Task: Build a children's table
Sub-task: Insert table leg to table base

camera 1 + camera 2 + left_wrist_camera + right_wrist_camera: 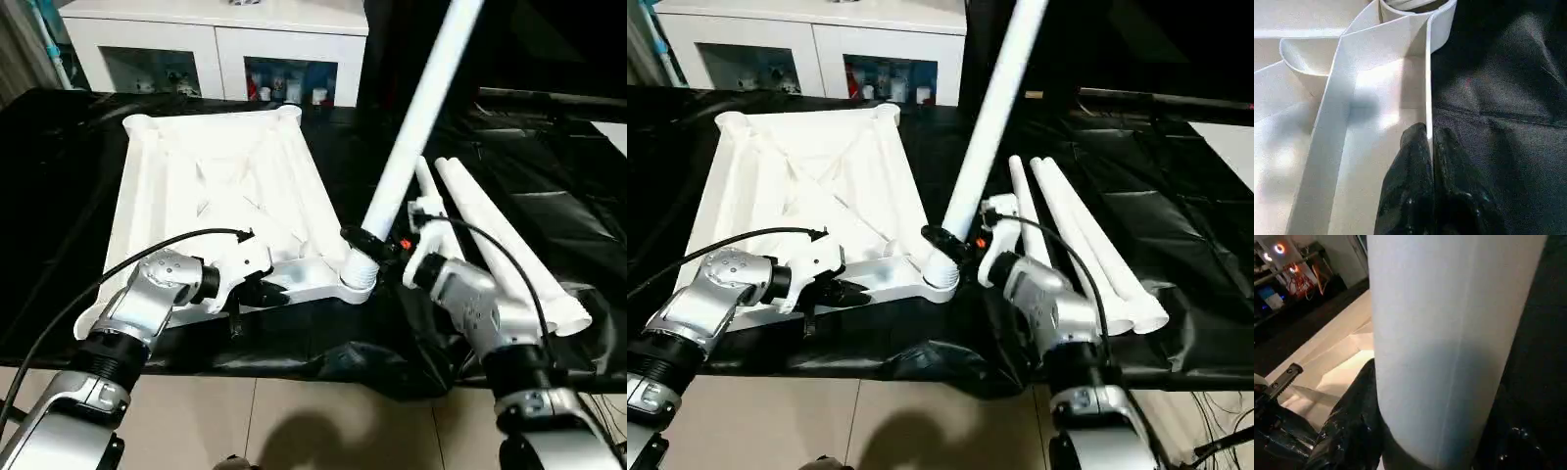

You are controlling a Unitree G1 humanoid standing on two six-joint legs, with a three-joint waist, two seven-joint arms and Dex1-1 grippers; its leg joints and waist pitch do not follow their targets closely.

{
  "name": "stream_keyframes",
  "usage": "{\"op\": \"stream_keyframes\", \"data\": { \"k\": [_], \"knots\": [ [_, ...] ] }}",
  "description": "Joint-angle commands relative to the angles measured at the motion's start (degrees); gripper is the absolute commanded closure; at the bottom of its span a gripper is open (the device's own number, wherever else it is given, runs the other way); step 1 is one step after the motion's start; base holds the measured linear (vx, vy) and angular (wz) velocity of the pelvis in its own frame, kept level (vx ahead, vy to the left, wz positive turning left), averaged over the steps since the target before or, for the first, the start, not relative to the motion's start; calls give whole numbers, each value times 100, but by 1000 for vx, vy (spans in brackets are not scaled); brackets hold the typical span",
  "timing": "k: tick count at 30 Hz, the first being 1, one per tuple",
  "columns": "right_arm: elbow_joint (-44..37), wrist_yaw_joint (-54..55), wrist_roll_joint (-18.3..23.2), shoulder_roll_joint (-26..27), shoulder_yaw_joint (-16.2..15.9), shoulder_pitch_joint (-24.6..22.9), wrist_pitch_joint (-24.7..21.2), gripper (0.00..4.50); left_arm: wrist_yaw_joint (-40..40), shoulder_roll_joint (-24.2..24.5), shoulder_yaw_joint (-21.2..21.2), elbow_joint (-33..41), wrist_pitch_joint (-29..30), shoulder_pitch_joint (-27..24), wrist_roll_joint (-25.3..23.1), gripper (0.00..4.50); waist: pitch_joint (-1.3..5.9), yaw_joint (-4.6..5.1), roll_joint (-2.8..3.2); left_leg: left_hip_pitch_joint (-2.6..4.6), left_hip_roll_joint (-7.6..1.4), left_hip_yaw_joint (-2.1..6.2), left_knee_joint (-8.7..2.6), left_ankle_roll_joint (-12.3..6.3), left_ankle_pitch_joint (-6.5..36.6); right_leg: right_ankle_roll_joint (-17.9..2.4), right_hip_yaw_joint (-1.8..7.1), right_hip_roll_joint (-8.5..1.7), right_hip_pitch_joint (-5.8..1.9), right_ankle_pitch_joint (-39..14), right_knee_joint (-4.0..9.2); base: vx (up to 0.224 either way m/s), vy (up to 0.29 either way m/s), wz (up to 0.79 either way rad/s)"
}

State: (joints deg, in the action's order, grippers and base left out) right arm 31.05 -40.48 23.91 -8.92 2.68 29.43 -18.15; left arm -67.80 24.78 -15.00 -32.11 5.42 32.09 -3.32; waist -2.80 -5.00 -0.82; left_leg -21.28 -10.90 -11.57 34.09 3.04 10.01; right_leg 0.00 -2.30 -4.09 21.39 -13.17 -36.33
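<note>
The white square table top (pixel 216 186) lies upside down on the black cloth, its ribbed underside facing up. My left gripper (pixel 266 291) is shut on the thin wall of its near rim (pixel 1428 98), one finger (pixel 1405 186) on each side. A long white leg (pixel 416 117) stands tilted in the near right corner socket (pixel 358 279). My right gripper (pixel 370 245) is shut on the leg just above that socket. In the right wrist view the leg (pixel 1449 333) sits between the black fingers (pixel 1352 421). Three more legs (pixel 500 235) lie side by side right of the top.
The black cloth (pixel 549 176) covers the work surface and hangs crumpled over its near edge. A white cabinet (pixel 216 49) with glass doors stands behind. Tiled floor (pixel 294 421) lies below the near edge. Black cables loop over both forearms.
</note>
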Motion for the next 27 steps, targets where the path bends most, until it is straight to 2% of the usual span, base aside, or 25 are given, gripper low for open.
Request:
{"op": "stream_keyframes", "data": {
  "k": [1,4,7,9,16,19,21,27],
  "knots": [
    [215,42,-240,-43,12,-278,99,263,-46,-135,-86,-8,24,-96,134,450,330,57,18,138,-275,128,-433,48,1134,-1245,258,-423,-111,-721,462,0,0,0],
    [220,-32,-541,-55,-228,-458,552,263,-18,-152,-78,-53,-2,-46,122,450,335,60,19,128,-273,126,-433,36,1134,-1253,254,-424,-119,-656,463,0,0,0],
    [215,-26,-577,-38,-246,-491,640,264,-14,-156,-74,-61,-5,-33,122,450,321,65,21,140,-275,134,-453,53,1280,-1222,257,-433,-111,-867,493,0,0,0],
    [215,-17,-681,-17,-311,-568,902,264,-2,-167,-64,-67,3,-14,123,450,319,69,27,141,-279,139,-457,80,1368,-1193,262,-440,-100,-991,504,0,0,0],
    [309,-16,-571,154,-190,-769,1404,264,16,-174,-27,-59,22,14,131,450,304,84,36,143,-285,155,-489,86,1581,-1166,269,-446,-86,-1201,539,0,0,0],
    [326,-8,-424,228,-66,-807,1427,264,16,-173,-20,-59,27,15,137,450,307,84,39,149,-288,156,-492,88,1616,-1166,274,-446,-79,-1241,546,0,0,0],
    [400,25,-415,235,-25,-806,1435,264,10,-169,-22,-52,32,14,136,450,312,85,48,134,-290,159,-502,71,1535,-1190,269,-441,-93,-1090,533,0,0,0],
    [563,-95,-625,77,-222,-796,1326,264,-44,-139,-25,-34,37,22,141,450,294,93,47,146,-291,164,-515,117,1706,-1163,271,-443,-80,-1342,560,0,0,0]
  ]
}}
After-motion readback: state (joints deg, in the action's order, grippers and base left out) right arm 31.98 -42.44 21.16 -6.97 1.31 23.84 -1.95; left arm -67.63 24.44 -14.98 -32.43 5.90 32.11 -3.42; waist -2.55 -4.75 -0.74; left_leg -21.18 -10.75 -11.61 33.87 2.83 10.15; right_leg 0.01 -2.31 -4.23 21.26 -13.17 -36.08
